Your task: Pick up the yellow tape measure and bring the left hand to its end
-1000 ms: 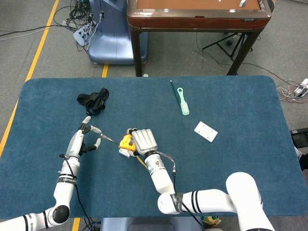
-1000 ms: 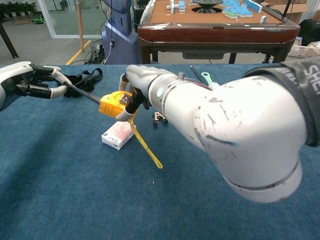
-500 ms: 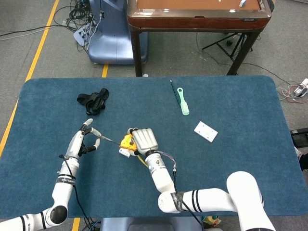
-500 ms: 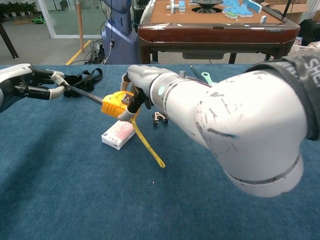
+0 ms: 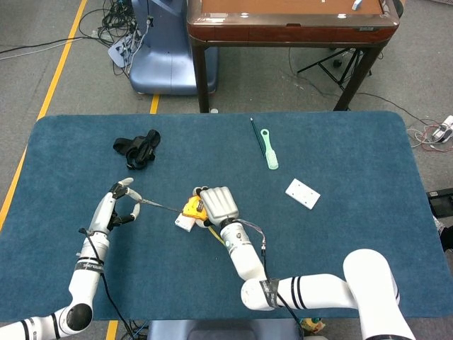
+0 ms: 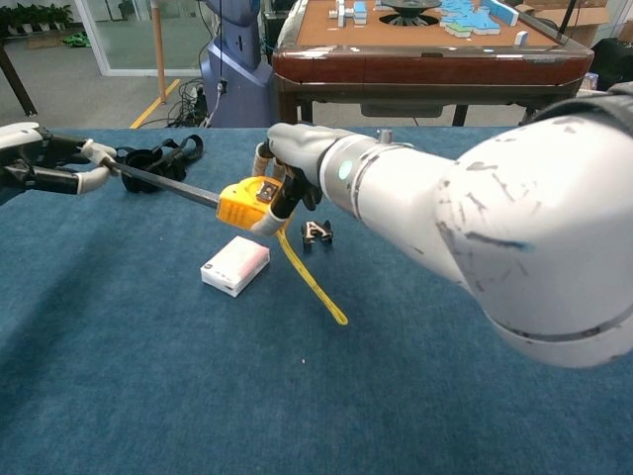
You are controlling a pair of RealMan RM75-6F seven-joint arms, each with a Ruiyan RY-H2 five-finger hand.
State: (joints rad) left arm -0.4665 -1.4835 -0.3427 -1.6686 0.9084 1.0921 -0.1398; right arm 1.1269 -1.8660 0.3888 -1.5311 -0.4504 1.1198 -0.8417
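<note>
My right hand [image 6: 297, 163] is closed around the yellow tape measure [image 6: 249, 203], holding it lifted just above the desk [image 5: 340, 234], near the middle and a little toward 7 o'clock. From the case a thin dark blade [image 6: 163, 183] runs out toward 9 o'clock, and my left hand [image 6: 45, 166] pinches its far end between thumb and finger, the other fingers loosely curled. A loose yellow strap [image 6: 312, 282] hangs from the case down to the cloth.

I judge the task nearly done: the case is up and my left hand is at the end. Next I would only need to keep pulling my hands apart to draw out more blade, without letting the tip slip.

Just under the case lies a small white box [image 6: 235, 264], with a small black clip [image 6: 316, 233] beside it. Toward 10 o'clock sits a bundle of black straps [image 5: 138, 147]; toward 1 o'clock, a green-handled brush [image 5: 268, 149] beside a dark pen [image 5: 255, 134]; toward 3 o'clock, a white card [image 5: 302, 193]. The desk is covered in blue felt. Beyond it stand a brown wooden table [image 5: 290, 25], cables on a grey floor, and a yellow floor line.
</note>
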